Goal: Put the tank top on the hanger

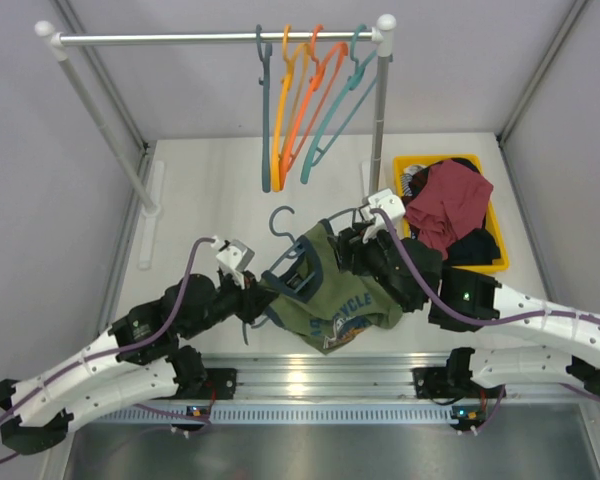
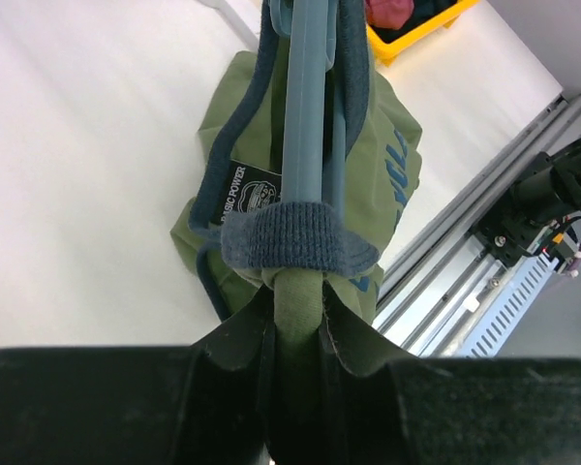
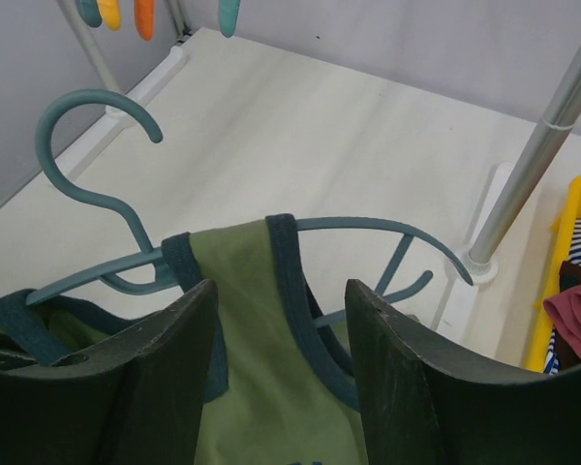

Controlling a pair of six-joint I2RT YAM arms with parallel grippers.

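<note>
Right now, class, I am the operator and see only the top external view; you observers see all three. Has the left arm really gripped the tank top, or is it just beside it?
Observer: Gripped. In the left wrist view, the left jaws are shut on the tank top's green shoulder strap, just behind the trim band looped over the hanger.
Operator: And the right arm?
Observer: The right jaws stand open on either side of the other strap, not pinching it.
Operator: Is that strap on the hanger?
Observer: It appears so. It lies over the hanger's arm, and the bare tip sticks out beyond it.
</note>
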